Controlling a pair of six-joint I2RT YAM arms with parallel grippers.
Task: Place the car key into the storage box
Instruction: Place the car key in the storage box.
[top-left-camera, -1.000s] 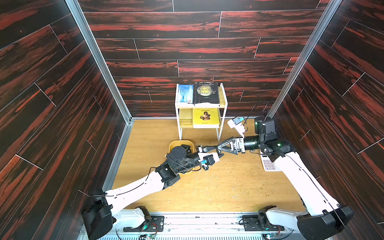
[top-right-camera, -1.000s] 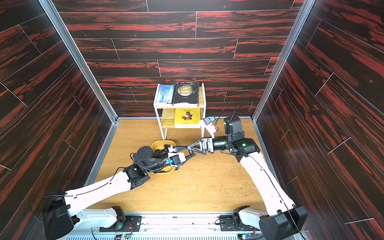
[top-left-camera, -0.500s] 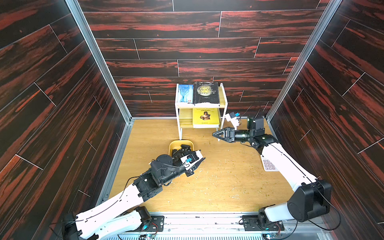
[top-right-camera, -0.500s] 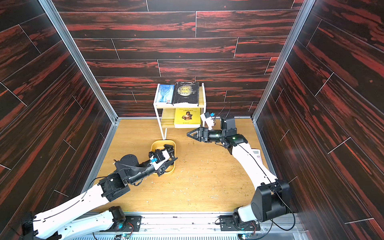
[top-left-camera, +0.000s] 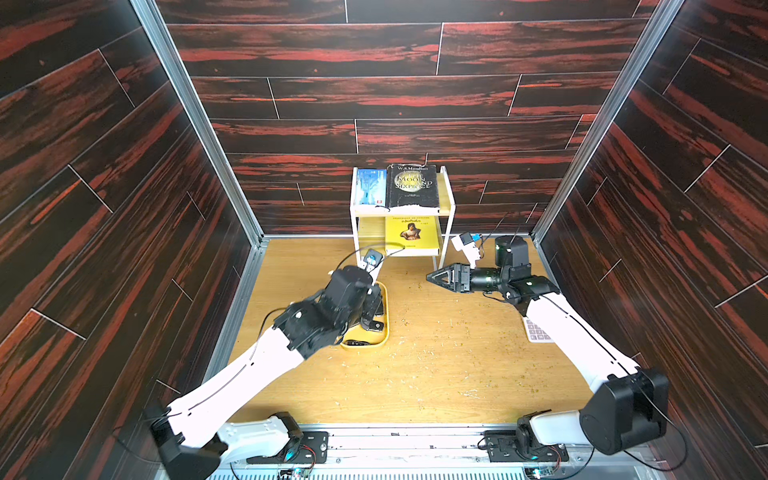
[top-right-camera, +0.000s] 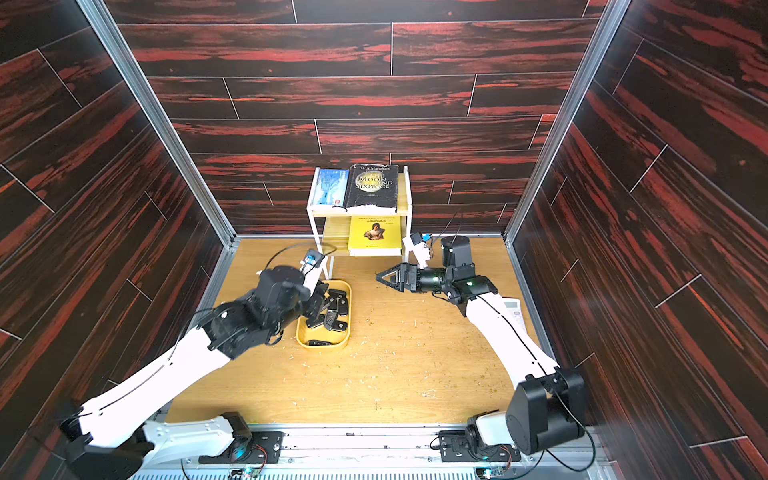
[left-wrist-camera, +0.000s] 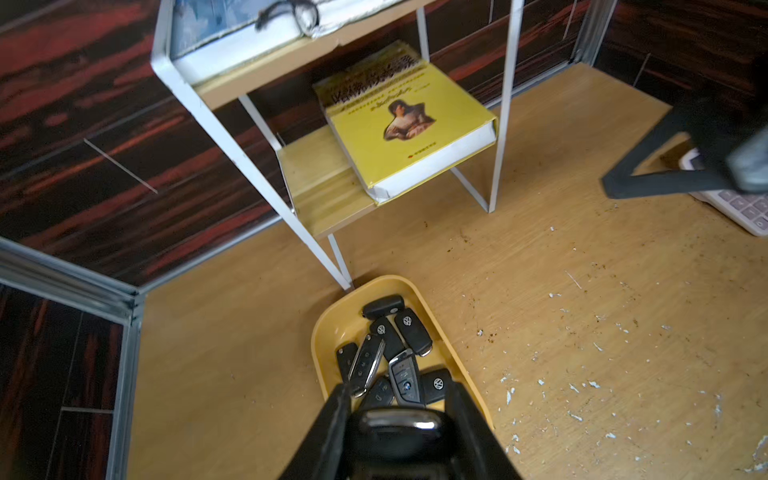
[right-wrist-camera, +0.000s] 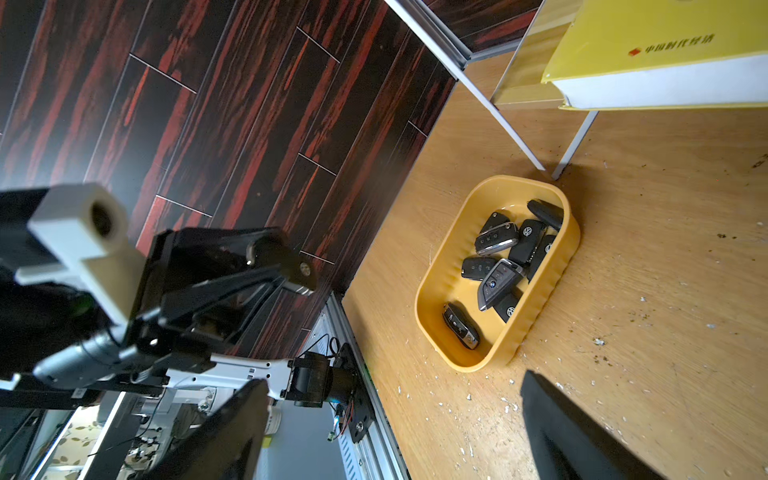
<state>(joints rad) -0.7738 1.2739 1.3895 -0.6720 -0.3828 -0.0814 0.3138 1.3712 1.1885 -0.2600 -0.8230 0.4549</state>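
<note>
The storage box (top-left-camera: 385, 328) is a shallow yellow tray on the wooden table, in front of the shelf's left leg. Several black key fobs (top-right-camera: 334, 309) lie in it. My left gripper (left-wrist-camera: 400, 388) is shut on a black car key (left-wrist-camera: 397, 426) with a chrome edge. It hangs well above the tray, tilted down toward it in both top views (top-right-camera: 316, 305). The right wrist view shows the tray (right-wrist-camera: 536, 316) and its fobs from the side. My right gripper (top-left-camera: 430, 276) hovers open and empty to the right of the tray, its tips pointing left.
A white two-tier shelf (top-left-camera: 444, 232) with books stands at the back, its leg touching the tray's far end. A calculator (top-left-camera: 538, 332) lies under my right arm near the right wall. Small crumbs are scattered over the wooden table (top-left-camera: 436, 374).
The two grippers met at the table's middle a second ago. My left gripper has since swung back left with the key to above the tray. My right gripper moved a little toward the shelf.
</note>
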